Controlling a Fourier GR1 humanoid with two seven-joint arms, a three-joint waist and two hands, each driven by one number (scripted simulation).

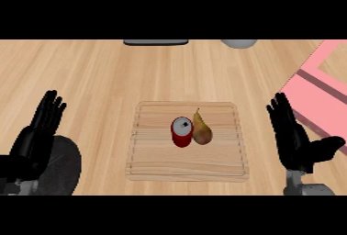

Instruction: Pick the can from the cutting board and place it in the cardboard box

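Note:
A red can (pixel 181 132) with a silver top stands near the middle of the wooden cutting board (pixel 156 160). A brown pear (pixel 200 130) lies right beside it, touching its right side. The pink cardboard box (pixel 318 98) shows at the right edge, partly cut off. My right hand (pixel 293 137) is open to the right of the board, fingers straight and pointing away. At the left edge rests my left hand (pixel 37 133), open as well, fingers up. Neither hand touches the can.
A dark flat object (pixel 156 42) and a grey rounded object (pixel 238 43) sit at the counter's far edge. A dark round shape (pixel 64 165) lies under my left forearm. Bare wooden counter surrounds the board.

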